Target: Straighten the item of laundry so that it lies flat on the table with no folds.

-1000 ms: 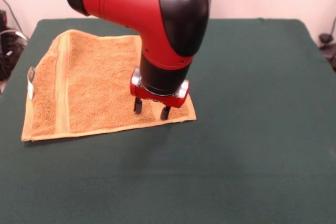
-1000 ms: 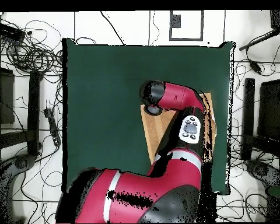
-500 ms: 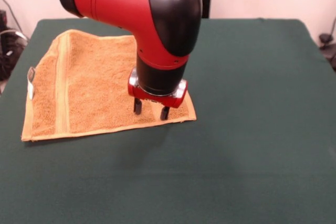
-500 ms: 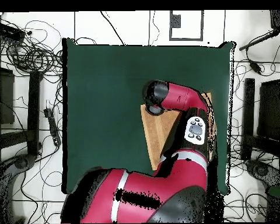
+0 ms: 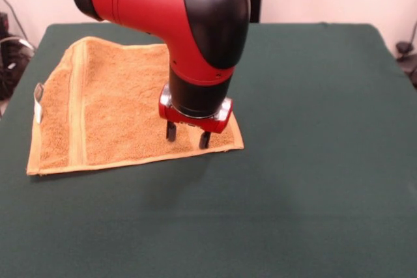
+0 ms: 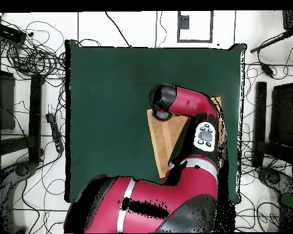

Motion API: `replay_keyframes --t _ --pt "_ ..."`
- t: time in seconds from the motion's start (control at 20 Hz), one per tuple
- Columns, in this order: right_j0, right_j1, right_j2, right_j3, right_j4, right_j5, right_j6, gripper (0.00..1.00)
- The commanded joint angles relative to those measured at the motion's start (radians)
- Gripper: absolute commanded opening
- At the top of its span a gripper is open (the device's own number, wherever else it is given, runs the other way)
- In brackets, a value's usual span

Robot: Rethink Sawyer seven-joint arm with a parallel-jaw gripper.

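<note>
Though nearly flat, orange-yellow towel (image 5: pixel 117 105) under parted, empty claw (image 5: pixel 187 136), far edge raised.

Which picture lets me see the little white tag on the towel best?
The front view. There the white tag sticks out from the towel at its left edge, in plain sight. In the overhead view the red arm covers much of the towel, and no tag can be made out.
</note>
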Motion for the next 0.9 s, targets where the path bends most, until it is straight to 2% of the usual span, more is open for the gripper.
replay_keyframes --t 0.05,0.4,0.9 --pt "0.029 0.107 0.178 0.040 0.005 -0.092 0.076 1.00" --pt "0.029 0.127 0.181 0.069 -0.008 -0.214 0.101 1.00" --pt "0.032 0.131 0.184 0.059 -0.016 -0.230 0.091 1.00"
